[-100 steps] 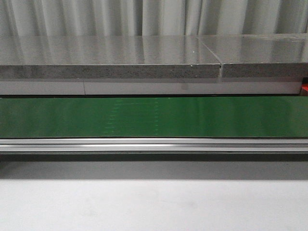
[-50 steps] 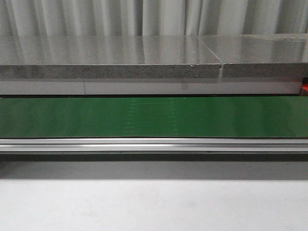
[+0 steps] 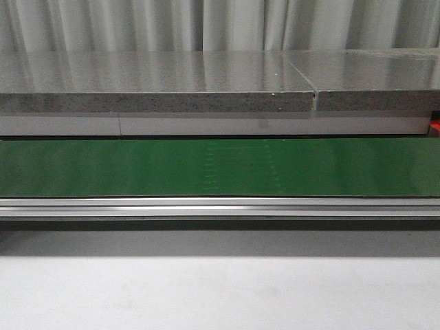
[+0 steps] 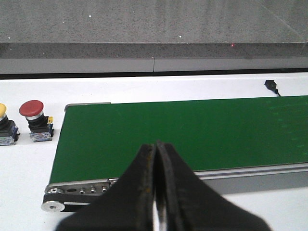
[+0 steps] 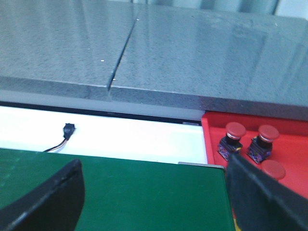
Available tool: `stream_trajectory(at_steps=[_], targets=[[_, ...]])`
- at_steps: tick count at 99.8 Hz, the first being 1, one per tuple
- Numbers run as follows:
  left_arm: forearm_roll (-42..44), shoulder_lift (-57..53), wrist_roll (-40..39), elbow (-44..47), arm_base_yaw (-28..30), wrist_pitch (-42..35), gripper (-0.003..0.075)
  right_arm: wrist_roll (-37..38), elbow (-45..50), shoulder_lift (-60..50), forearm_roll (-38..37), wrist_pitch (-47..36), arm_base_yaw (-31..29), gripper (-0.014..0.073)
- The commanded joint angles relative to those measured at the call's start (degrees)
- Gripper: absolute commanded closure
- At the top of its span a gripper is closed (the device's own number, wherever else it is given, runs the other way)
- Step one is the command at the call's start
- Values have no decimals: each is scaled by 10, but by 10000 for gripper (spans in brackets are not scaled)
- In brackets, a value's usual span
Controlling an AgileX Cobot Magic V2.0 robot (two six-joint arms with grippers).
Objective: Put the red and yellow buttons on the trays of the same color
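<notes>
Faint belt (image 3: 220, 167) markings shifted rightward. Left pincer (image 4: 156, 192) together, right pincer (image 5: 154, 192) apart. Red button (image 4: 32, 120), rigid, light: grip its blocky base.

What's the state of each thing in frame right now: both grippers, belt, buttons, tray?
Left gripper: shut, holding nothing, above the belt's near edge.
Right gripper: open, empty.
Green conveyor belt: bare, nothing riding on it.
Red mushroom-head push button: upright on the white table, off the belt's end, not on a tray.
Yellow push button: beside it, cut off by the frame edge.
Red plastic tray: holds three red buttons.
</notes>
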Motion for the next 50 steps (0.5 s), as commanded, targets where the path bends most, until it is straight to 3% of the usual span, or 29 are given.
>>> stream_trajectory(at_steps=[1, 14, 38, 50], targets=[[-2, 5, -1, -14, -5, -40, 739, -5, -14, -18, -27, -10, 13, 44], [-2, 5, -1, -14, -5, -40, 739, -5, -14, -47, -40, 32, 19, 215], [-2, 5, -1, -14, -5, -40, 739, -5, -14, -94, -54, 59, 19, 660], [-2, 5, -1, -14, -5, -40, 739, -5, -14, -97, -57, 74, 19, 662]])
